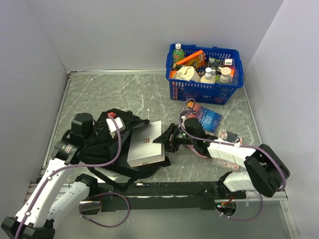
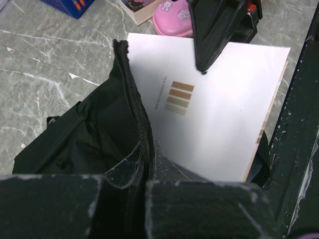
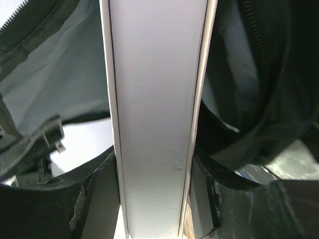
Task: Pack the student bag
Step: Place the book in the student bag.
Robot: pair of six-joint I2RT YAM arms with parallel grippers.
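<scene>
Here we find the student bag [image 1: 102,149] lying on the marbled table [image 1: 119,92] at the near left, just in front of the arms' bases, with a white book [image 1: 145,144] resting at its mouth on the right side. The book's cover carries four tan bars stacked one over another and a line of fine print beside them that is too small for us to read. No brand shows on the bag itself. The left pincer [image 2: 148,172] is closed tight on the bag's zipped rim [image 2: 132,99], with the black fabric pinched between its fingers [image 2: 119,199]. The right pincer [image 3: 154,164] is clamped across the book's thickness, one finger [image 3: 97,199] on each cover. Only the right wrist view lets us see the greyish lining [image 3: 55,74] on either side of the book's edge, which tells us that end sits inside the opening. The left wrist view alone gives us the cover print, plus a pink case [image 2: 172,17] just beyond the book. From above we see what neither wrist shows whole: a blue basket [image 1: 199,91] of groceries at the far right, well apart from the bag, its labels too small for us to read.
</scene>
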